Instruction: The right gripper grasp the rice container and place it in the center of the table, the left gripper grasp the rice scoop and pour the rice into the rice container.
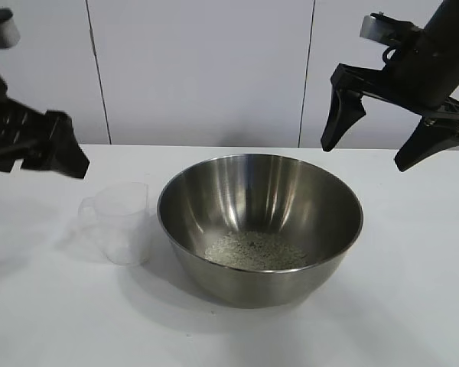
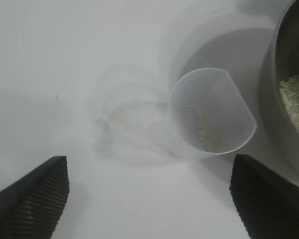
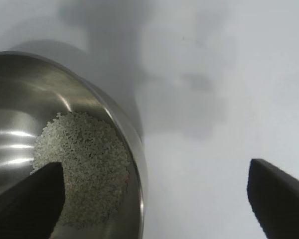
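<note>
The rice container [image 1: 260,222], a wide shiny steel bowl, stands at the middle of the white table [image 1: 413,290] with a flat heap of rice [image 1: 256,251] in its bottom. Just to its left the rice scoop [image 1: 118,222], a clear plastic cup, stands upright. In the left wrist view a few grains cling inside the rice scoop [image 2: 212,117]. My left gripper [image 1: 50,153] hangs open, above and left of the scoop, holding nothing. My right gripper [image 1: 375,141] hovers open above the bowl's right rim [image 3: 137,149], empty.
A pale panelled wall [image 1: 206,69] closes off the back of the table. Bare tabletop lies in front of the bowl and to its right.
</note>
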Tool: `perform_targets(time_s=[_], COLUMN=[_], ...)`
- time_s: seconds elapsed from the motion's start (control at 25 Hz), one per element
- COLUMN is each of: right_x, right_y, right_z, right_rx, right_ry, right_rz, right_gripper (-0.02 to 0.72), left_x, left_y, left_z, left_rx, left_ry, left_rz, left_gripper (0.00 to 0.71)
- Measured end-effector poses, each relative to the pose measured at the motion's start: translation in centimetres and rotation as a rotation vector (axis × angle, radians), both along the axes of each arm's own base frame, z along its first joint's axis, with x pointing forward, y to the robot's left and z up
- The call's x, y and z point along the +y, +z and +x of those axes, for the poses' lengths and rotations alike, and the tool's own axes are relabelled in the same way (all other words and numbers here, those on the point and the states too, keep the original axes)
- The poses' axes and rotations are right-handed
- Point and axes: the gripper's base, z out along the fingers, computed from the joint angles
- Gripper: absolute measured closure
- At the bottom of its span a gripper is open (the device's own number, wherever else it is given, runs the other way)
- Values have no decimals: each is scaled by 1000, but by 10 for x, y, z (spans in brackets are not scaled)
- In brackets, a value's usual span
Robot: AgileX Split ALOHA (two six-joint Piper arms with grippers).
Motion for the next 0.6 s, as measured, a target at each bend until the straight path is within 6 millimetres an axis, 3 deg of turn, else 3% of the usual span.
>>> perform_targets(time_s=[0.16, 0.32, 0.44, 0.6], right_x=[0, 1, 1, 2], right_y=[0, 0, 0, 1], right_z=[0, 0, 0, 0], right_rx=[3, 4, 5, 7], right_ry=[-1, -3, -6, -13], right_rz=[5, 9, 17, 31], right_gripper=[21, 21, 21, 21], left_x=[-8, -12, -8, -3], left_y=[45, 78, 89, 83], left_z=[10, 14, 16, 23], left_rx=[43, 65, 90, 166], left_ry=[-24, -18, 15, 49], left_rz=[-24, -104, -187, -271], left_gripper=[74, 74, 74, 74])
